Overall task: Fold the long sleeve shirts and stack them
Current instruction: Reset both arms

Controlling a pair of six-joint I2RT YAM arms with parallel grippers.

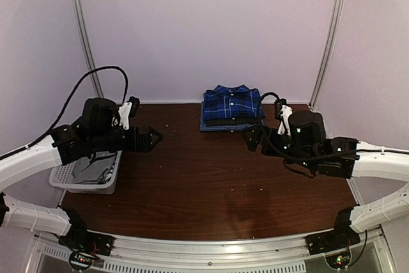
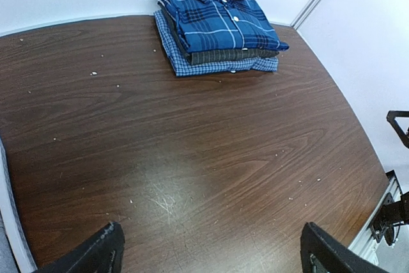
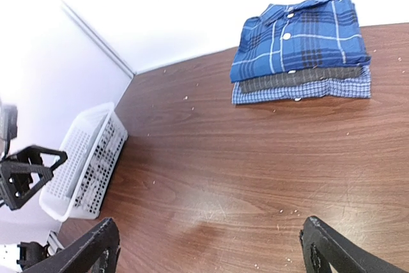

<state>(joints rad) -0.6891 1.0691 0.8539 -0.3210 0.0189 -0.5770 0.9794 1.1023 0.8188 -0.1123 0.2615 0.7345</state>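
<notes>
i see the left gripper [image 1: 155,137] and right gripper [image 1: 250,137] spread wide, holding nothing, both well apart from the stacked long sleeve shirts [image 1: 231,108].

you've got three shirts in one stack at the far middle: one blue plaid shirt [image 1: 231,101], one dark grey checked shirt [image 2: 227,55], one pale blue checked shirt [image 2: 211,68]. one white mesh basket [image 1: 83,187] at the left. two grippers: left gripper [image 1: 155,137], right gripper [image 1: 249,137]. one table [image 1: 192,183].
</notes>
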